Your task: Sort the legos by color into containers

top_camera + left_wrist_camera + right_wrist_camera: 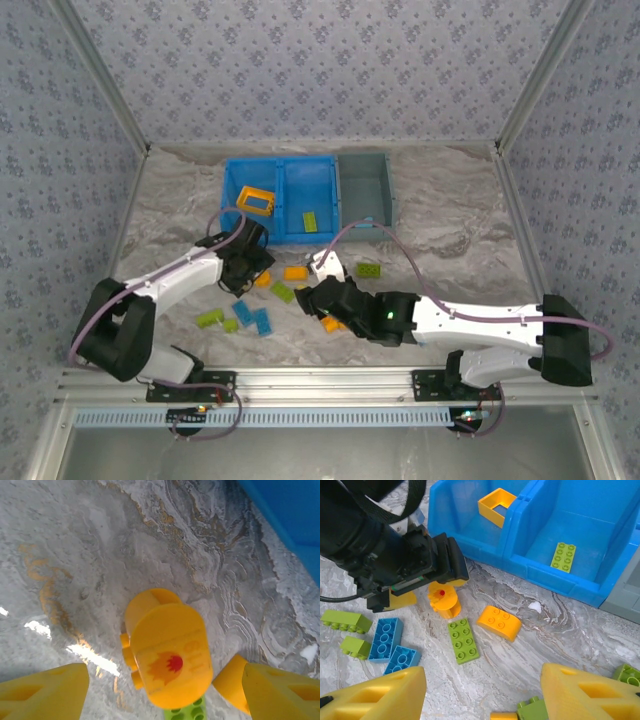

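My left gripper (165, 690) stands open low over the table, its yellow fingers (45, 692) on either side of an orange round piece (167, 647) and apart from it. A lime green brick (187, 712) lies just to the right of that piece. My right gripper (482, 692) hangs open above bare table with nothing between its fingers. Ahead of it lie a green brick (463, 640) and an orange curved brick (499, 623). The blue bin (282, 165) holds an orange frame (254, 202) in its left compartment and a green brick (311, 221) in its right one. The grey bin (365, 190) stands beside it.
Two blue bricks (385, 637) and two green bricks (345, 621) lie left of my right gripper. A green brick (368, 269) sits alone beyond my right arm, and an orange one (330, 322) lies under my right arm. Patterned walls enclose the table.
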Robot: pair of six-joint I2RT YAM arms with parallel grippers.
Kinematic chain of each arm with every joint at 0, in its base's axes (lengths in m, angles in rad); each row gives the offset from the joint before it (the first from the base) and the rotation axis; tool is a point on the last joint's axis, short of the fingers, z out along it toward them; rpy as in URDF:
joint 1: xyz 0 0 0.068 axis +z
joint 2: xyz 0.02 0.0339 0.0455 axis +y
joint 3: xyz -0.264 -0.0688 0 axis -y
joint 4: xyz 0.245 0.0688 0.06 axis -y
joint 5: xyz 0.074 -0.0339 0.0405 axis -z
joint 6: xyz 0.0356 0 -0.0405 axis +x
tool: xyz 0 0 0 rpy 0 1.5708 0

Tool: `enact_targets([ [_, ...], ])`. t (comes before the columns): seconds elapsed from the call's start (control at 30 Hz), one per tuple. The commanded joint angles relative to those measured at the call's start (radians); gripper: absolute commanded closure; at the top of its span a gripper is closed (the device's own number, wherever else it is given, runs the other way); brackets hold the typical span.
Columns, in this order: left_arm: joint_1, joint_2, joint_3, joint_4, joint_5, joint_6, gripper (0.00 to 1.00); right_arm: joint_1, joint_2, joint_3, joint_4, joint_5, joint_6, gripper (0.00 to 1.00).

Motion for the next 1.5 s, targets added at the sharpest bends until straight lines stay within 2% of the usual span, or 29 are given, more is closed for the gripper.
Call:
enact_targets([
  [0.0,0.005,0.04,-0.011,0.042,0.004,-0.036,0.23,0.008,-0.017,-0.003,-0.023,0.043,0.031,0.35],
  [0.17,0.005,0.084,-0.027,0.083,-0.005,-0.051,0.31,0.008,-0.017,-0.002,-0.034,0.044,0.038,0.36],
  [0.37,0.006,0.088,-0.035,0.102,-0.028,-0.047,0.51,0.01,-0.02,-0.009,-0.041,0.045,0.049,0.36],
  [0.43,0.002,0.062,-0.028,0.082,-0.042,-0.031,0.61,0.01,-0.026,-0.01,-0.04,0.045,0.05,0.36],
  [0.5,-0.008,0.017,-0.007,0.038,-0.076,-0.007,0.67,0.009,-0.034,-0.012,-0.034,0.042,0.046,0.36],
  [0.6,-0.03,-0.055,0.072,-0.066,-0.152,0.07,0.69,0.009,-0.057,-0.017,0.001,0.034,0.026,0.36],
  [0.7,-0.014,-0.054,0.183,-0.149,-0.188,0.184,0.69,-0.012,-0.066,-0.024,0.062,0.0,0.012,0.35],
  [0.87,0.066,0.055,0.353,-0.188,-0.129,0.339,0.69,-0.046,-0.066,-0.025,0.128,-0.028,-0.004,0.34],
  [1.1,0.144,0.289,0.598,-0.25,-0.136,0.462,0.69,-0.057,-0.099,-0.029,0.107,-0.012,0.005,0.34],
  [1.2,0.165,0.377,0.658,-0.252,-0.114,0.494,0.67,-0.058,-0.127,-0.045,0.073,0.018,0.028,0.34],
  [1.3,0.165,0.454,0.711,-0.28,-0.106,0.51,0.63,-0.062,-0.148,-0.039,-0.036,0.086,0.094,0.34],
  [1.47,0.166,0.485,0.708,-0.275,-0.098,0.501,0.54,-0.083,-0.186,-0.064,-0.194,0.135,0.216,0.34],
])
